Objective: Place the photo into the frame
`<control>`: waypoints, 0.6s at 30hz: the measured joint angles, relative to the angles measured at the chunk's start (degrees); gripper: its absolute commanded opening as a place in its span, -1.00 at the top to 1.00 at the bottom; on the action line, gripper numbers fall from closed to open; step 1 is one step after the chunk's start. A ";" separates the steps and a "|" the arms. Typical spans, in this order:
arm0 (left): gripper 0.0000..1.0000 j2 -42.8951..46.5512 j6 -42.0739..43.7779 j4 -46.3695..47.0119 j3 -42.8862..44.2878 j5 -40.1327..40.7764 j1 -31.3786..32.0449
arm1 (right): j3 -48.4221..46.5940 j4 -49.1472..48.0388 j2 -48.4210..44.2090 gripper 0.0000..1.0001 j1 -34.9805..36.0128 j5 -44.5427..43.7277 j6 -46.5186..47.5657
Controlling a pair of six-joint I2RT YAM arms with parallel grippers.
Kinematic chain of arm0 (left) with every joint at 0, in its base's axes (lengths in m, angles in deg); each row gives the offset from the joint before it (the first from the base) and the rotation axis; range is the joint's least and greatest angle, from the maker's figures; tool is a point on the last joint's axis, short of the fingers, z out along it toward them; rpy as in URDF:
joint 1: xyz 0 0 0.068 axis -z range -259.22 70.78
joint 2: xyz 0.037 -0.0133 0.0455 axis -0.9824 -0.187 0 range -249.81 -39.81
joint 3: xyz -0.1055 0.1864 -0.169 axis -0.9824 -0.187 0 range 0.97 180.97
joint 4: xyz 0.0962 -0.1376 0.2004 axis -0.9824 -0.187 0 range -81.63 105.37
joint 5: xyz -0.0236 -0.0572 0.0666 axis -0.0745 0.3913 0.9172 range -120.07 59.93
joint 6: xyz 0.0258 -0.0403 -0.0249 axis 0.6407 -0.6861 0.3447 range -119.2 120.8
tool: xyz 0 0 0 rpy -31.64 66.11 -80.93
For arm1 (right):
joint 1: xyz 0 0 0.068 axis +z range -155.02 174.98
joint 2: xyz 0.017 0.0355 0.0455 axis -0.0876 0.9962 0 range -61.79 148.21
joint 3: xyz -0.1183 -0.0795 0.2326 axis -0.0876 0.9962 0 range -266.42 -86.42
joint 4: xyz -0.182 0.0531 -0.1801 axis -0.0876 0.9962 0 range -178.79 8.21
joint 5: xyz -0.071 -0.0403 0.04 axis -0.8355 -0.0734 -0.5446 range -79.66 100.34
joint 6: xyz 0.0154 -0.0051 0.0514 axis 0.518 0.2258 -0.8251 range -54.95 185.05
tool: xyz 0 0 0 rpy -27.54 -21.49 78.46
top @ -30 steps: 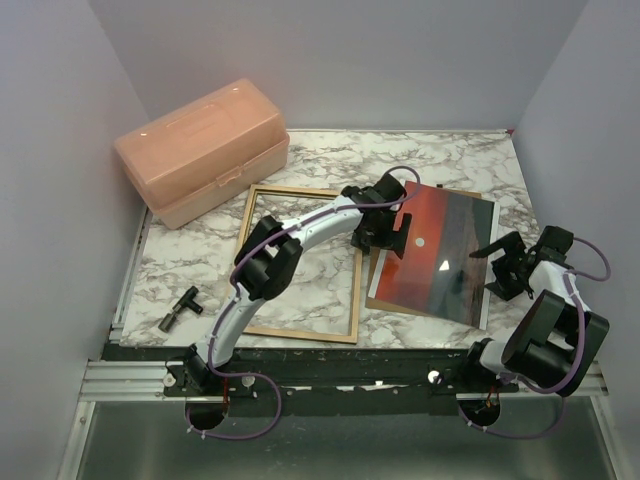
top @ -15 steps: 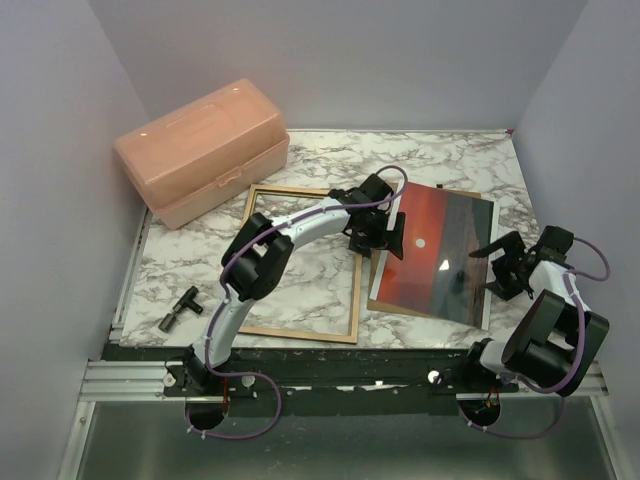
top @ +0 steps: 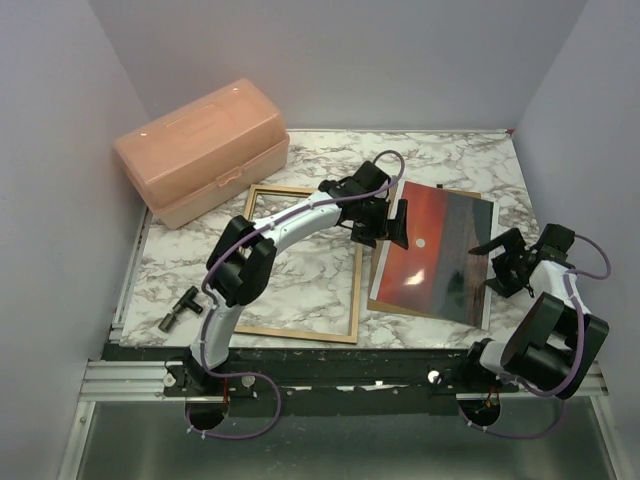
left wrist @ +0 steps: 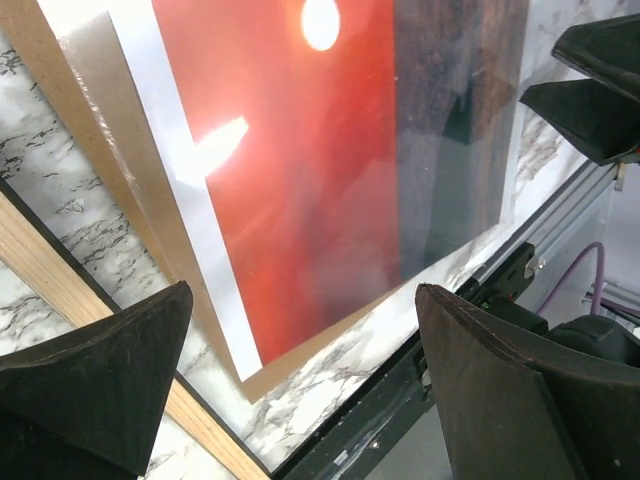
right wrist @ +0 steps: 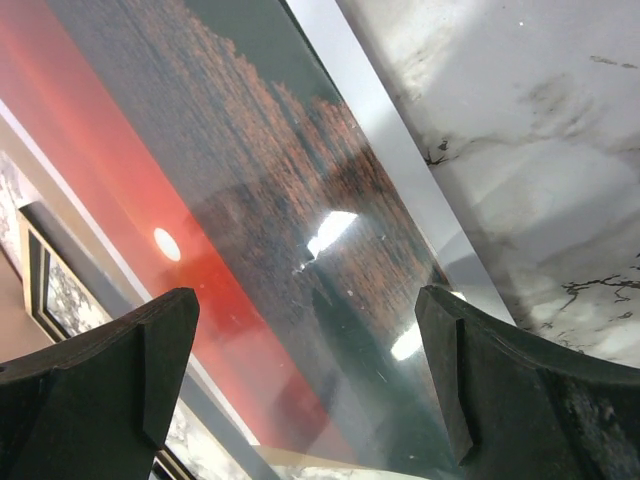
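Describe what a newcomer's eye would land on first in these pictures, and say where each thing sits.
The glossy red-orange sunset photo strikes first, lying picture-up on a brown board at the table's right, the open left gripper above its left edge and the open right gripper at its right edge. Next comes the big peach plastic box in the far left corner. Between them, the frame lies wood-side up.

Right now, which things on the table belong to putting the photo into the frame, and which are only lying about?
For the job:
- the photo
- the frame
- probably the brown backing board under the photo

Only lying about:
- the pink plastic box
- the small black T-shaped part
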 measured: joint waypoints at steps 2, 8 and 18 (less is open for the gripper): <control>-0.93 0.79 0.00 0.00 0.00 -0.02 -0.07 | -0.07 0.00 -0.35 -1.00 0.00 0.63 0.00; -0.93 5.33 0.04 0.07 -3.96 0.07 -1.05 | -0.09 0.00 -1.86 -1.00 0.11 4.13 -0.28; -0.92 10.21 1.11 0.11 -10.43 1.18 -4.39 | -0.09 0.00 -2.78 -0.99 0.35 6.60 -0.61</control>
